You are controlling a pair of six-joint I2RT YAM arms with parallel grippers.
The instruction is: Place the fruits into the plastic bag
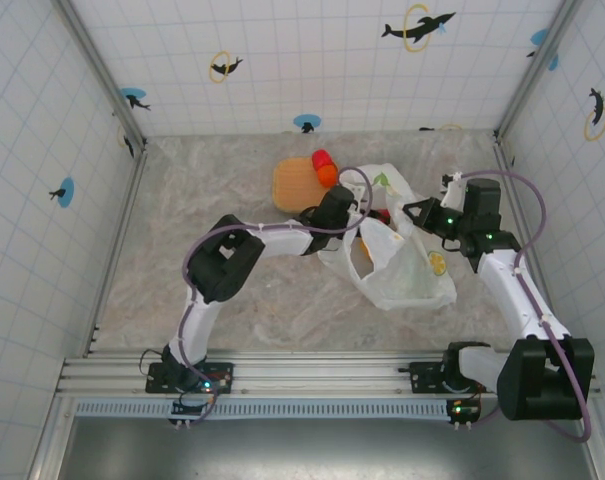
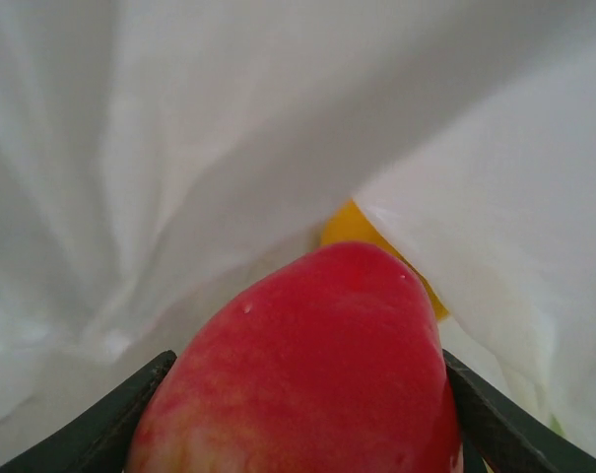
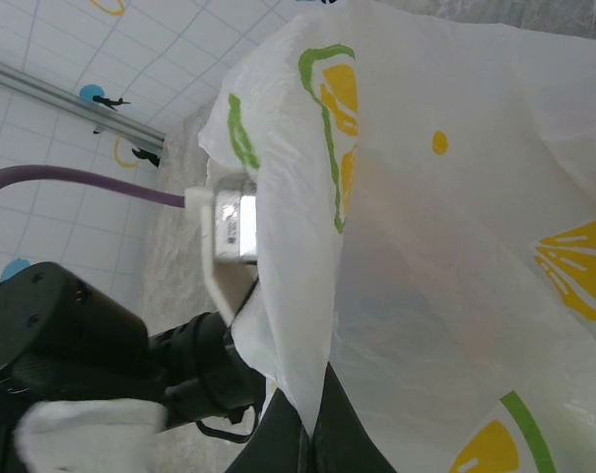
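Lying across the right middle of the worktop (image 1: 212, 290), the plastic bag (image 1: 407, 275) has its mouth turned up and toward the left arm. The right gripper (image 3: 312, 439) is clenched on a fold of the bag's rim, lifting that edge so the opening stands clear of the surface. The left gripper (image 2: 307, 365) reaches in from the opposite side and is already past the rim, with white film on every side of it. It grasps a red fruit (image 2: 298, 394) between its dark fingers (image 2: 120, 414), the fruit's long axis running straight ahead along them. Just beyond the tip sits an orange fruit (image 2: 362, 229), half covered by a fold.

So the held fruit lies inside the bag, and the bag's floor is ahead and below — my reading is that release is the next step, needing little more travel.

Behind the bag, the wooden plate (image 1: 287, 190) carries two more fruits (image 1: 325, 168) at its right edge — nearer the left arm.
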